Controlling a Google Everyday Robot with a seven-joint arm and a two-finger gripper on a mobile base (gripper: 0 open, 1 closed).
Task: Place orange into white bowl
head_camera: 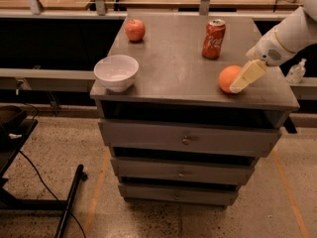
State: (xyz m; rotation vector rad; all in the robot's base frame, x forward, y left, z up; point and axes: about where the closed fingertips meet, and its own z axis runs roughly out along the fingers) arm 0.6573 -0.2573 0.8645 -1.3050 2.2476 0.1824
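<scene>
The orange (228, 78) sits on the grey cabinet top (173, 58) near its front right. My gripper (243, 78) reaches in from the right on a white arm, and its cream tip lies against the orange's right front side, covering part of it. The white bowl (116, 72) stands empty at the front left corner of the top, well to the left of the orange and the gripper.
A red soda can (213, 32) stands behind the orange. A reddish apple (135, 30) sits at the back left. A small clear bottle (296, 72) stands on the ledge to the right. The cabinet has several drawers below. A black stand leg (69, 202) lies on the floor at left.
</scene>
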